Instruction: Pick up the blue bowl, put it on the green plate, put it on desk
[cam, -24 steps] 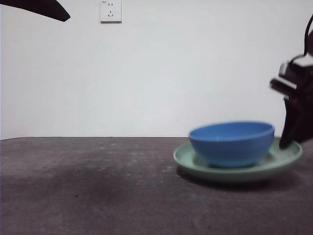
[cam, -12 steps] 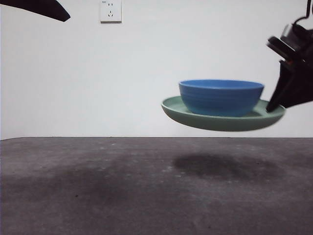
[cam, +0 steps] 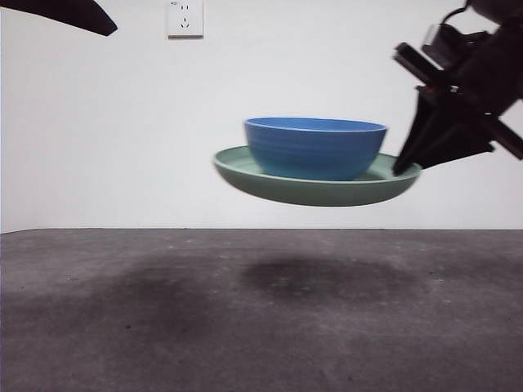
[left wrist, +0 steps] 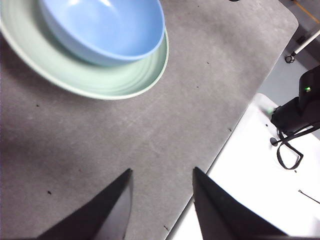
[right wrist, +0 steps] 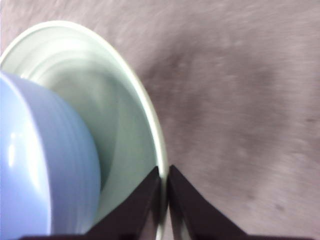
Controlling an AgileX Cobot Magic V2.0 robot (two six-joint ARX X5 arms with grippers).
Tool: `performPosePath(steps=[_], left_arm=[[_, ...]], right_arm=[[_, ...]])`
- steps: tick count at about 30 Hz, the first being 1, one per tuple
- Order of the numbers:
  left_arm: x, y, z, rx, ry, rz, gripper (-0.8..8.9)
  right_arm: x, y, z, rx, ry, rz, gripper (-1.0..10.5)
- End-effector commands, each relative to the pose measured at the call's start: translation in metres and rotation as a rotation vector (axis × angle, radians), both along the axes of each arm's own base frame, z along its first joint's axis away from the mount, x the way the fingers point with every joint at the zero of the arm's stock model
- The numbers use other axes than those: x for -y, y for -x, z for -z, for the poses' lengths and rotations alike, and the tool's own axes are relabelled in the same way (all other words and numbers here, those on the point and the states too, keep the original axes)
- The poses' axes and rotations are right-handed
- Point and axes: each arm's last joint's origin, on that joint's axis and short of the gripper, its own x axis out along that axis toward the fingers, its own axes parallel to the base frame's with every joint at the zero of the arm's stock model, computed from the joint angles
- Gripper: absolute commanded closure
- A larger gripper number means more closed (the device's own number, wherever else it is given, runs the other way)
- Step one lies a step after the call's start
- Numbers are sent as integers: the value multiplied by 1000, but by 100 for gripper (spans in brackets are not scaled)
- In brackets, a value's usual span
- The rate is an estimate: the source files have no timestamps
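While aloft: blue bowl (cam: 315, 147) on green plate (cam: 315, 187).

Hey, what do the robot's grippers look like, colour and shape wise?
Both are black. The left gripper has two flat jaws tapering to pointed tips. The right gripper has the same wedge-shaped black jaws; in the front view its body looks blocky, with a lighter grey part and a dark cable on top.
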Motion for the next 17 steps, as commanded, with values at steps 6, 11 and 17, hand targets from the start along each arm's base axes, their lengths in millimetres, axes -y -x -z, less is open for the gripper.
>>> performPosePath(steps=[6, 11, 17], left_arm=[[2, -1, -2, 15, 4, 15, 623], [2, -1, -2, 15, 4, 15, 623], [2, -1, -2, 14, 3, 15, 623]], right_arm=[[-36, -23, 13, -36, 10, -22, 935], [-53, -36, 33, -83, 36, -44, 935], [-62, -49, 57, -130, 45, -35, 935]])
